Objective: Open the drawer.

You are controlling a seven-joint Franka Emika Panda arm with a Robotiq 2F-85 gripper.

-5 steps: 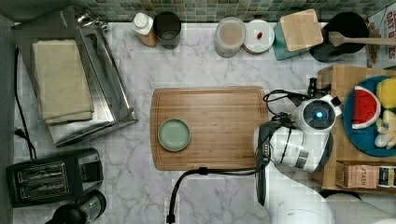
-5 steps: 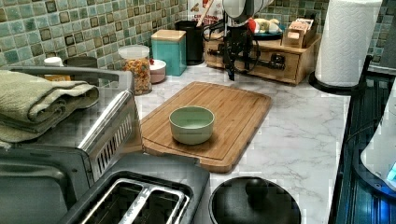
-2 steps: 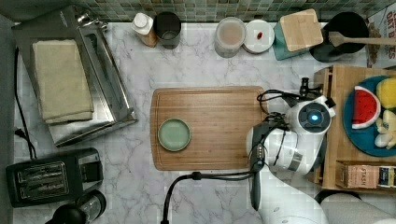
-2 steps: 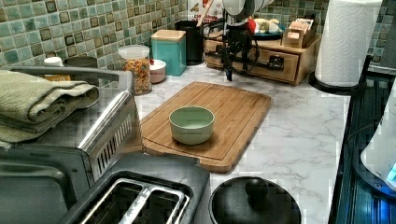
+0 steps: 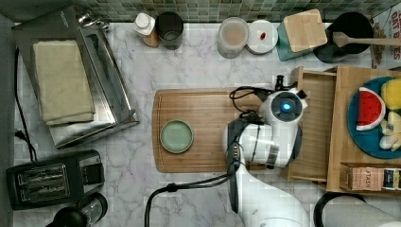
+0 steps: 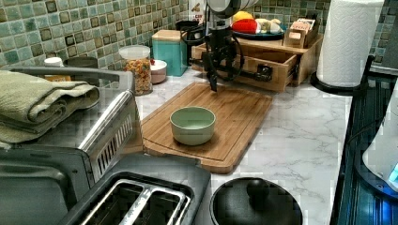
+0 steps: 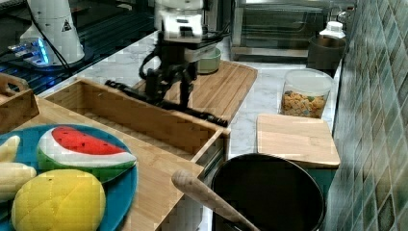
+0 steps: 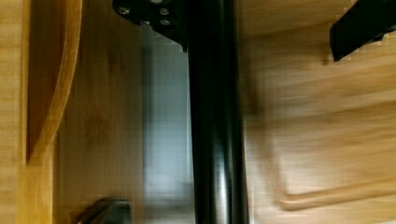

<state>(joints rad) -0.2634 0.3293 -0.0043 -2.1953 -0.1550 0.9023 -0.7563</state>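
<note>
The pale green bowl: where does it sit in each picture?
Top view: pale green round bowl on the brown wooden cutting board's left part.
Left view: centre, on the board's near end.
Right view: behind the arm, upper centre.
Wrist view: not in it.
Shared landmark: the board.

White grey-veined marble countertop spans scene. Backsplash of small green-grey mosaic tiles along back edge; same tiles fill right view's right side. Stainless toaster oven at top view's left, folded beige towel on top. Black two-slot toaster just below it in top view. Paper towel roll upright at left view's right. Black mounting plate beside it. Even, soft lighting.
</note>
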